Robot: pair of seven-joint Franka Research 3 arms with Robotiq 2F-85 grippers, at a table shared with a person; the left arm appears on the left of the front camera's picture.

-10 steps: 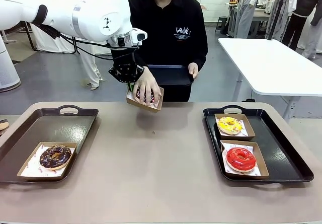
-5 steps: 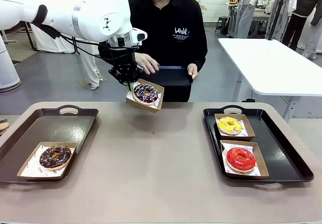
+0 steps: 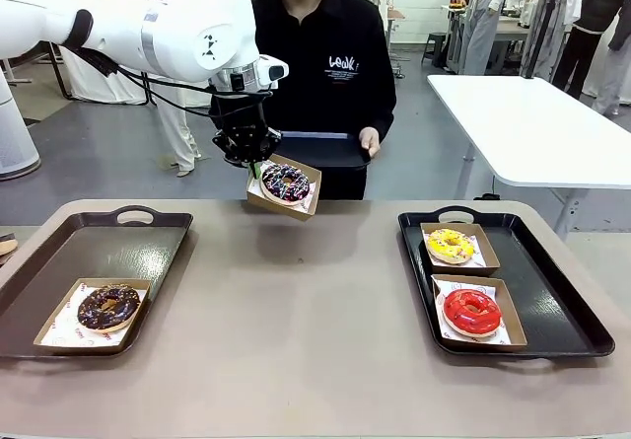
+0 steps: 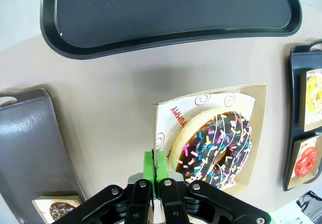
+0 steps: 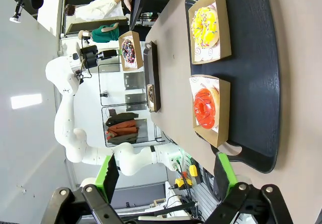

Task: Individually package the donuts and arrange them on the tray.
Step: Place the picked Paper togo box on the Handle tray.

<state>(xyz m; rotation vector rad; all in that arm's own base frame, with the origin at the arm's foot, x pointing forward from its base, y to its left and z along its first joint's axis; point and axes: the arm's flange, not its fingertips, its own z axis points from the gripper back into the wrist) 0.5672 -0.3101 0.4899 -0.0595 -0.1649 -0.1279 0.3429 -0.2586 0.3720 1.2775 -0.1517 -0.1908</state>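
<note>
A beige tabletop (image 3: 296, 330) is stretching across a busy room, with a white table behind on the right and a person in black standing at the far side. A second ago the person's hand was lying on the sprinkled donut (image 3: 285, 182) in its cardboard box (image 3: 284, 188); that hand is now gone from the box, and the person is holding a black serving tray (image 3: 325, 149) at waist height. The box is hanging tilted above the far edge of the tabletop as before.

The left gripper (image 3: 255, 167) is pinching the box's near-left rim, its green pads (image 4: 149, 164) pressed together on the cardboard. The right gripper (image 5: 166, 176) is standing wide apart, holding nothing, off beside the right tray (image 3: 567, 311).

The front view is showing the chocolate donut (image 3: 108, 306) boxed on the left tray (image 3: 59, 252), and the yellow donut (image 3: 451, 245) and red donut (image 3: 471, 311) boxed on the right tray. The left wrist view is giving the close grip: the pads clamping the rim beside the printed paper liner (image 4: 176, 121). The right wrist view is showing the left arm sideways in the distance.
</note>
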